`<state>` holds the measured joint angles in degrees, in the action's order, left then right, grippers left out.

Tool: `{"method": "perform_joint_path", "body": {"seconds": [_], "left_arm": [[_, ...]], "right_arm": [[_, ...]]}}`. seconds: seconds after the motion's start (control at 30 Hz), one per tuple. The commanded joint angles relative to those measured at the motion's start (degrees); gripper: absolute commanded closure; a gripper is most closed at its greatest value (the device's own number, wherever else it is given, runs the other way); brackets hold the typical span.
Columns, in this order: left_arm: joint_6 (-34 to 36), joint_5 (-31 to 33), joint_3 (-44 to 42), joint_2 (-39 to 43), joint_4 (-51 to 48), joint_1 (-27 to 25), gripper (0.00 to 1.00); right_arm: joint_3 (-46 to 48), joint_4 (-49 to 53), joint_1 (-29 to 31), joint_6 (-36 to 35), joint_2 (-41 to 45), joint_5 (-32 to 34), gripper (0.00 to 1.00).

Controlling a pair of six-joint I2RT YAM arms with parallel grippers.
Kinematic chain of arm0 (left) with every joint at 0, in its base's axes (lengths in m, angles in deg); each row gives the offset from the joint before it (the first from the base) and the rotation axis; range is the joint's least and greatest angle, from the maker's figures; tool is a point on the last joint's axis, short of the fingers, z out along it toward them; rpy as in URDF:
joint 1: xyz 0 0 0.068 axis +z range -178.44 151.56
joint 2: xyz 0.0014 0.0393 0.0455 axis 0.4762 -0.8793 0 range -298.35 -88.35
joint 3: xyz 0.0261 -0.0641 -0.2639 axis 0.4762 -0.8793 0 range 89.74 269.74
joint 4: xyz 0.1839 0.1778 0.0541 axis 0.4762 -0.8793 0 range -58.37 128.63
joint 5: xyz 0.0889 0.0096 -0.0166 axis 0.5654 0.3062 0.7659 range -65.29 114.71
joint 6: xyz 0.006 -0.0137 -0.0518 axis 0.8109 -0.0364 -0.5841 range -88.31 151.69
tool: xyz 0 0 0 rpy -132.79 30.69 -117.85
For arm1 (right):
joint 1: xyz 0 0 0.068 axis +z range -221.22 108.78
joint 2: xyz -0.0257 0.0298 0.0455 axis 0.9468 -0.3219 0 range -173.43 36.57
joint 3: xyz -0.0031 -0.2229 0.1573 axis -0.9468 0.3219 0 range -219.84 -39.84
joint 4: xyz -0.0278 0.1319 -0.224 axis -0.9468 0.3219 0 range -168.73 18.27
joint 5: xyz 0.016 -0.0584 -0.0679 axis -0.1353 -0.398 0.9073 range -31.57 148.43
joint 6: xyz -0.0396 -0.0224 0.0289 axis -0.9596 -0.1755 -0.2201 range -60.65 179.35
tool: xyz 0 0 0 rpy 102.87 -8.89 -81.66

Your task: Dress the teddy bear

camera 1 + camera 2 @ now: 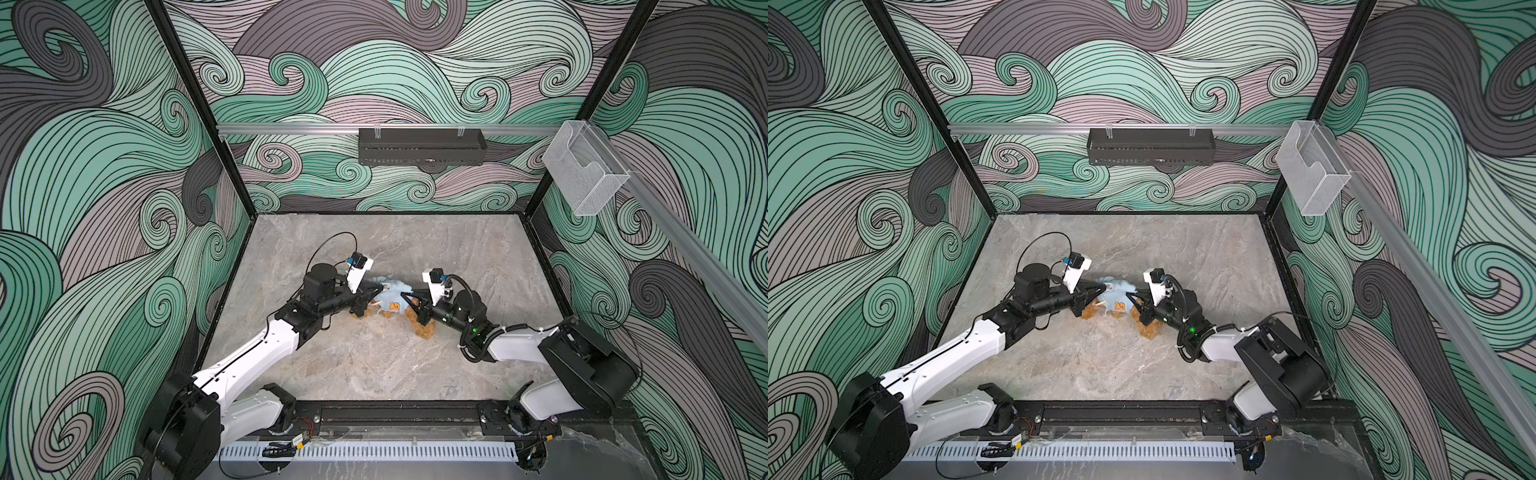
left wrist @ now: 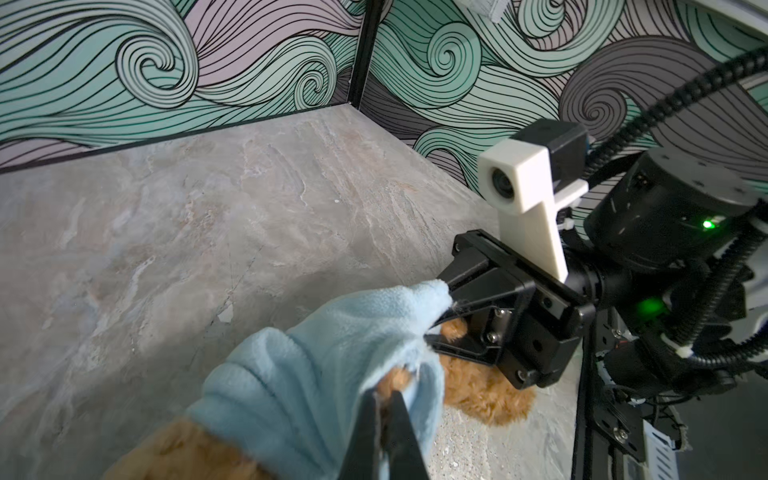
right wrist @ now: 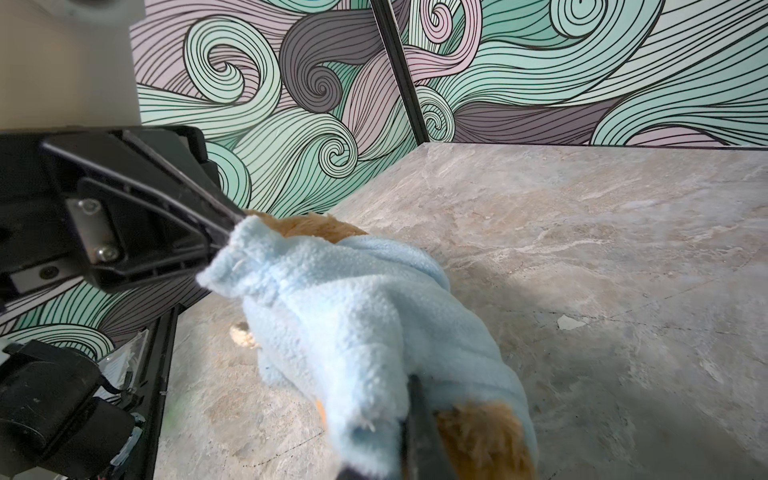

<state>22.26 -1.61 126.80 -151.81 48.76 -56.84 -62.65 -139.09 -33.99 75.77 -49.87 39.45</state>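
At desk (image 1: 374,365) centre, left gripper (image 1: 380,286) and right gripper (image 1: 404,296) fingers are clamped shut on the left and right edges of the blue shirt (image 1: 390,297) on the teddy bear (image 1: 424,329).

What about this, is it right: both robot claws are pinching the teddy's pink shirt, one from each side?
Nearly. The shirt is light blue, not pink, as both wrist views show. The rest is right: the left gripper and the right gripper each pinch the shirt, one from each side of the teddy bear.
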Motion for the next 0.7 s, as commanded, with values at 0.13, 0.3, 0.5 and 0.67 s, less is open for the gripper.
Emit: {"method": "perform_joint_path", "body": {"seconds": [0.13,0.3,0.5,0.67], "left_arm": [[2.0,-4.6,5.1,-0.1,-4.3,1.9,1.00],[15.8,-4.2,10.2,-2.7,-18.1,-1.4,0.93],[20.8,-3.3,13.9,-3.0,-24.0,-2.8,0.67],[26.0,-1.1,15.7,-3.2,-26.1,-5.5,0.76]], "right_arm": [[0.8,7.0,-2.3,-5.0,-0.5,4.3,1.00],[-0.5,8.6,-2.3,-6.0,0.4,2.5,1.00],[-1.2,10.2,-2.3,-9.4,0.8,0.4,1.00],[-1.6,12.6,-2.3,-12.6,1.9,-0.1,1.00]]}}
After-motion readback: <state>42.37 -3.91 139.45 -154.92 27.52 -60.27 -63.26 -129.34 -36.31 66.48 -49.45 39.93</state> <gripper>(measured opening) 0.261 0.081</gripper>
